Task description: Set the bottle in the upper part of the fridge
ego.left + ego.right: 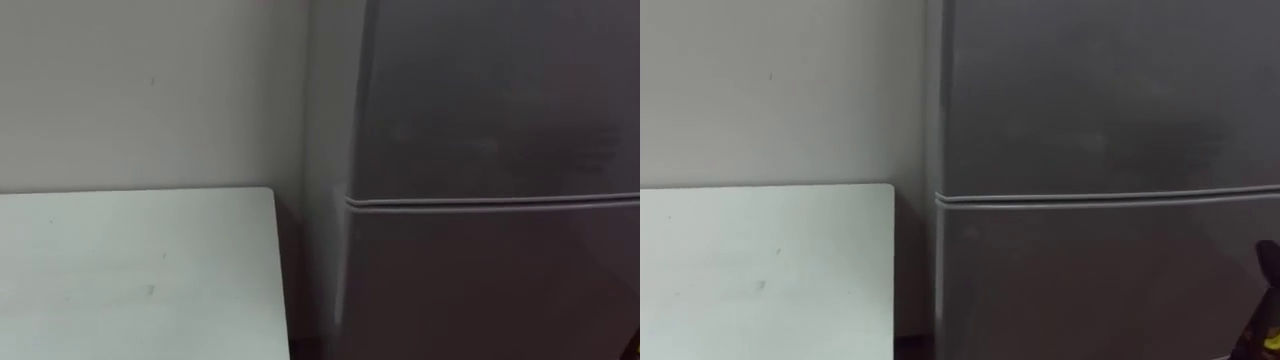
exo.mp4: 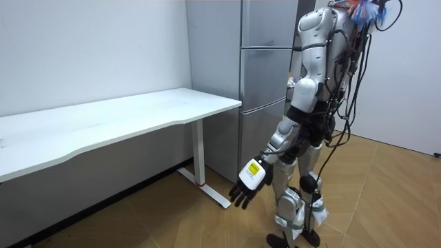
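A tall grey fridge [image 1: 490, 100] stands right in front of me, all three doors shut. A seam [image 1: 490, 202] divides each door from the next. In the room view I stand upright on the wooden floor facing the fridge [image 2: 265, 83]. My left hand [image 2: 249, 184] hangs low at my side, fingers relaxed and holding nothing. A dark shape with a bit of yellow below it [image 1: 1266, 270] comes in at the lower right edge of the right eye view. I cannot tell whether it is my right hand or something held in it.
A white table [image 1: 130, 270] stands against the wall to the left of the fridge, its corner close to the fridge's side. In the room view the table [image 2: 124, 117] runs long to the left on white legs. Open wooden floor lies behind me.
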Available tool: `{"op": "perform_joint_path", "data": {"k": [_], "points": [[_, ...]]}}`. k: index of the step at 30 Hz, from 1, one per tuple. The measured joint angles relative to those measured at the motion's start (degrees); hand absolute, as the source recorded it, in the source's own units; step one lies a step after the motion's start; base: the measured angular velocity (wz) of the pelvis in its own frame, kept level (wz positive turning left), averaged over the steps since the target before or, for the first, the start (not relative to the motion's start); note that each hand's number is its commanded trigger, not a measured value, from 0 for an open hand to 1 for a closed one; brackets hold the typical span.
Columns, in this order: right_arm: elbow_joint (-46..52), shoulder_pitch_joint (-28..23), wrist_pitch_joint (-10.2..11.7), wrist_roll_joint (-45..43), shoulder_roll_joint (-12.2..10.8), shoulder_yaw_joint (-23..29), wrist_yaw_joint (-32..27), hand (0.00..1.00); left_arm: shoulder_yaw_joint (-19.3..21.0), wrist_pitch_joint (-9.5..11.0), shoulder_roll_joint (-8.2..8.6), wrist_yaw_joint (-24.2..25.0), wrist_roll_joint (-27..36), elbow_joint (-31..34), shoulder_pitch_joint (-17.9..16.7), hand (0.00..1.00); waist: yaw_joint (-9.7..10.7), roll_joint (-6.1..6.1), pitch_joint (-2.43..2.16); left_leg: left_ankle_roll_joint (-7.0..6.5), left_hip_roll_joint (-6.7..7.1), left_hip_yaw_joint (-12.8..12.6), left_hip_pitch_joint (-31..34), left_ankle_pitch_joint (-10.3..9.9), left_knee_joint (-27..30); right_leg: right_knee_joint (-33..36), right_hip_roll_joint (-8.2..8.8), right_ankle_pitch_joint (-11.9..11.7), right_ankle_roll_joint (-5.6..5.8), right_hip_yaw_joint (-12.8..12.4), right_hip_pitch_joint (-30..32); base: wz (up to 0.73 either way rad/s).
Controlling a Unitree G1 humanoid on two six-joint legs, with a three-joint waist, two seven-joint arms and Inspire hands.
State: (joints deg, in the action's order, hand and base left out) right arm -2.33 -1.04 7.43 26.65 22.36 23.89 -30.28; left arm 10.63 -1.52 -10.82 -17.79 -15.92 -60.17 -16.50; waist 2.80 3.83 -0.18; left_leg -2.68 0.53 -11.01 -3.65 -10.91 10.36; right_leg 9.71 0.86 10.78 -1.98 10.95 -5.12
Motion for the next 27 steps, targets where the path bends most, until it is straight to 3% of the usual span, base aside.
{"op": "perform_joint_path", "data": {"k": [4, 9, 16, 19, 24, 27], "points": [[-2.46, -4.79, 0.01, 3.32, -0.05, 1.3, -2.27, 0.0, 0.58, 0.68, 0.0, -1.76, 0.07, 0.87, -0.08, 0.0, 0.29, -0.33, 0.07, 0.01, 0.07, -0.06, -0.11, 0.01, -0.61, -0.06, -0.01, 0.01, 0.01, -0.14, -0.08, 0.0], [-9.82, -7.21, -0.09, 10.33, -0.94, 1.59, -3.58, 0.0, 0.53, 0.65, 0.01, -2.51, 0.3, 2.02, -0.61, 0.0, 0.38, -0.8, 0.14, 0.01, 0.13, -0.09, -0.11, 0.01, -0.86, 0.04, 0.03, 0.15, 0.11, -0.16, 0.01, 0.0], [-19.39, -12.2, -0.29, 15.86, -7.69, 0.22, -4.19, 0.0, 0.22, 0.59, 0.94, -2.94, 2.93, 1.94, -0.44, 0.0, 0.5, -1.26, 0.02, 0.01, 0.17, -0.04, -0.05, -0.01, -0.89, -0.13, 0.09, 0.34, 0.17, 0.09, 0.11, 0.02], [-23.41, -13.58, -0.56, 15.63, -9.33, -0.71, -4.51, 0.0, 0.1, 0.61, 1.55, -2.94, 3.02, 1.94, -0.56, 0.0, 0.38, -2.17, -0.15, -0.02, 0.23, -0.08, -0.05, -0.02, -0.98, -0.08, 0.13, 0.34, 0.19, -0.02, 0.15, 0.0], [-33.7, -13.61, -0.78, 12.79, -10.32, -4.96, -4.26, 0.0, -0.33, 0.8, 2.05, -2.95, 4.13, 1.92, -0.6, 0.0, 0.7, -2.51, -0.12, 0.01, 0.22, 0.09, -0.09, -0.04, -0.92, -0.05, 0.14, 0.65, 0.14, 0.01, 0.13, 0.02], [-38.23, -13.64, -1.44, 11.87, -12.05, -5.31, -3.78, 0.0, -0.93, 0.79, 2.54, -2.95, 5.18, 1.8, -1.22, 0.0, 0.7, -2.66, -0.08, 0.03, 0.21, 0.11, -0.2, -0.06, -0.86, 0.06, 0.14, 0.69, 0.13, -0.04, 0.11, 0.0]]}}
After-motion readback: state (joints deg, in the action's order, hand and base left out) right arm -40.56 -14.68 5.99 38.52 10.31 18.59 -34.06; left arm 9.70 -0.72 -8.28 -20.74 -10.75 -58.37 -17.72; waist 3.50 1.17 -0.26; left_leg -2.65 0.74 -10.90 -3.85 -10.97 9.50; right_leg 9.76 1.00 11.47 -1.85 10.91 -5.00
